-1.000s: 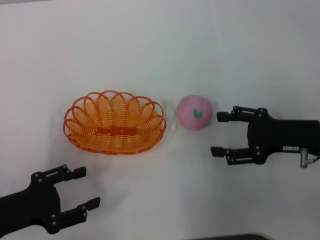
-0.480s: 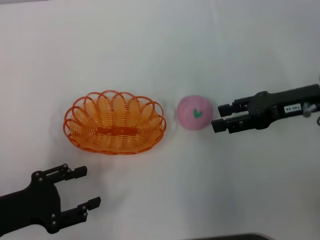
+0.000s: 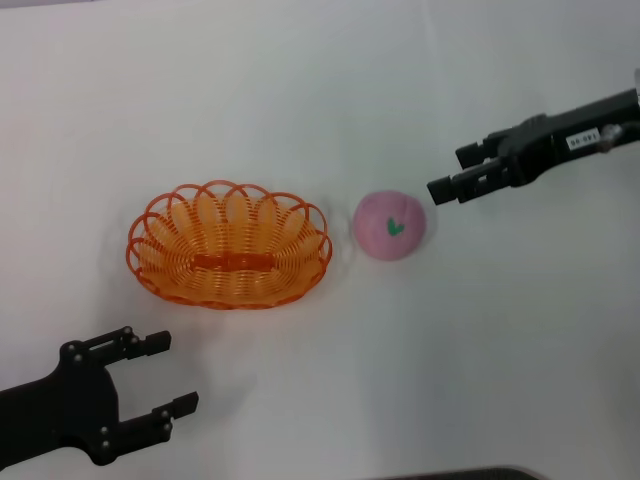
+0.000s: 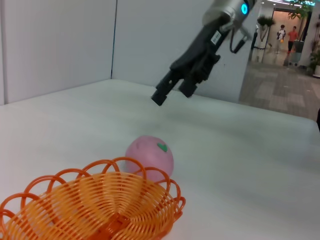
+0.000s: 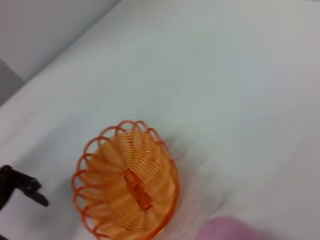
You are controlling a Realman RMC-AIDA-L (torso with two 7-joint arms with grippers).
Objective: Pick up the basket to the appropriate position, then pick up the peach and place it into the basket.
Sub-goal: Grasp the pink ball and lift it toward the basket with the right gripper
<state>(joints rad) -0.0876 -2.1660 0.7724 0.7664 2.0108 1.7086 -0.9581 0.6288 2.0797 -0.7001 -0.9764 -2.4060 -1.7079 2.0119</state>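
Observation:
The orange basket (image 3: pixel 229 245) sits empty on the white table, left of centre. The pink peach (image 3: pixel 390 226) with its green leaf mark rests on the table just right of the basket, apart from it. My right gripper (image 3: pixel 452 172) is open and empty, up and to the right of the peach, not touching it. My left gripper (image 3: pixel 172 373) is open and empty, near the front left, in front of the basket. The left wrist view shows the basket (image 4: pixel 100 210), the peach (image 4: pixel 149 155) behind it and the right gripper (image 4: pixel 172 93) raised above. The right wrist view shows the basket (image 5: pixel 125 182) and the peach's edge (image 5: pixel 230 229).
The white table (image 3: pixel 320 90) spreads all round the two objects. A dark edge (image 3: pixel 450 474) shows at the front. A grey wall (image 4: pixel 60 45) stands behind the table in the left wrist view.
My right gripper has turned, then moved up and back from beside the peach toward the far right. The peach, the basket and my left gripper have not moved.

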